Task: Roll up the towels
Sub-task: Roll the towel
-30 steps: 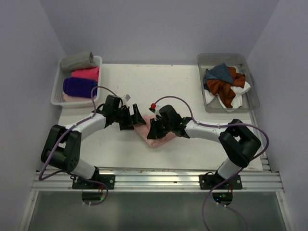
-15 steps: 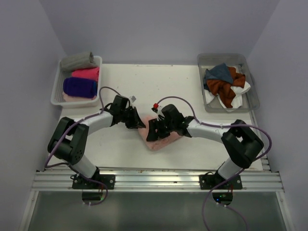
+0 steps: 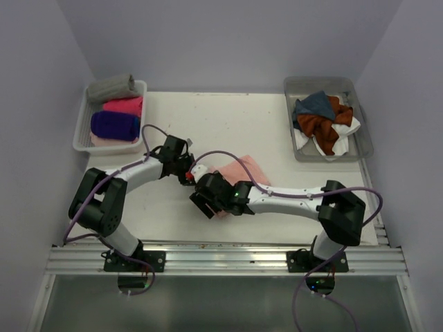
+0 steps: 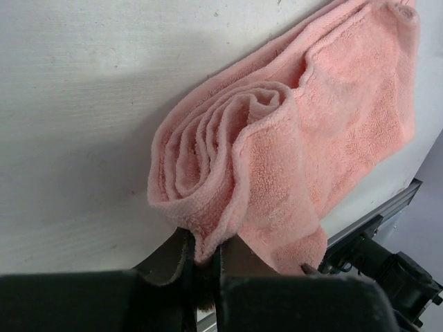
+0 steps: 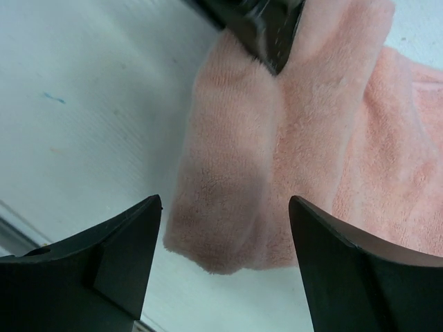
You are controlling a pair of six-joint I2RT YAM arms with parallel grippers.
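In the top view, the two arm bases sit at the bottom of the frame. Just above them, left of centre, the right gripper hangs low over the table with its jaws spread wide. Its wrist view shows the two dark fingers standing on either side of the near, rolled end of the salmon pink towel without touching it.

The towel lies at the middle of the table, partly rolled. Its coiled end is toward the lower left, and a flat tail runs toward the upper right.

Just beyond, the left gripper is clamped on the towel. In its wrist view the jaws are pressed together on the outer edge of the coil at the bottom of the frame.

Farther back, at the upper left, a white basket holds a grey roll, a hot pink roll and a purple roll. At the upper right, a grey tray holds loose teal, rust orange and white towels in a heap.
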